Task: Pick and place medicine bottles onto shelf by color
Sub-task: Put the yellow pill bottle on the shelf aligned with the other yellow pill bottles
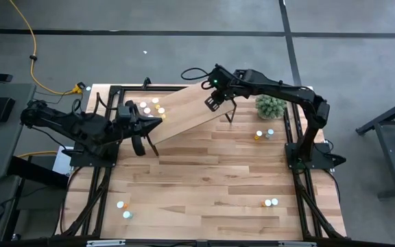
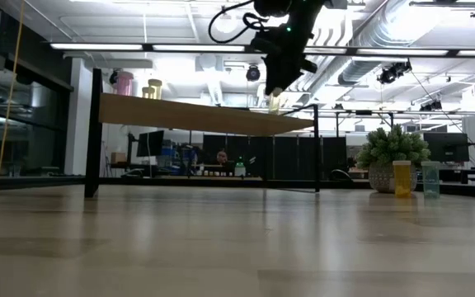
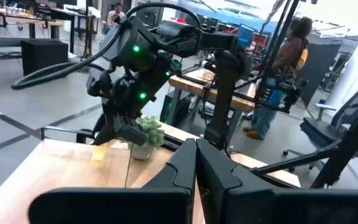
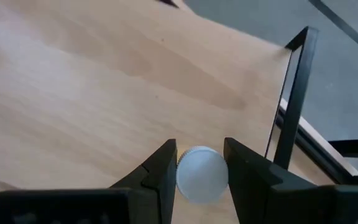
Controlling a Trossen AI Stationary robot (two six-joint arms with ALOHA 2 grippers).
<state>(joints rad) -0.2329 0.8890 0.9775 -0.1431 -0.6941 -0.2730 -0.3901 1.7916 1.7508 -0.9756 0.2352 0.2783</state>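
A wood-plank table [image 1: 204, 185] stands on a grey floor, with an open workshop of desks and ceiling lights behind it in the low view. The shelf [image 1: 184, 113] sits at the far side of the table, turned at an angle, its plank raised on thin black legs. The right gripper [image 1: 213, 101] hangs over the shelf's right end with its fingers closed narrowly on a bottle [image 4: 202, 174]; the right wrist view shows the white cap [image 4: 201, 172] squeezed between both fingers [image 4: 159, 169] just above the plank, and the left wrist view shows the bottle's yellow body [image 3: 99, 152] beneath that gripper. Whether the bottle touches the plank cannot be told. A few bottles [image 1: 149, 107] already stand on the shelf's left end, just beside the left gripper [image 1: 158, 123], which waits at that end with its fingers pressed together and empty. A fuzzy green plant [image 1: 271, 106] stands right of the shelf, close under the right arm, with two bottles [image 1: 265, 134] just in front of it. Two more pairs of bottles stand near the table's front edge, one at the left [image 1: 123, 209] and one at the right [image 1: 271, 202], well apart from the shelf. A person [image 3: 284, 74] stands in the room beyond the table.
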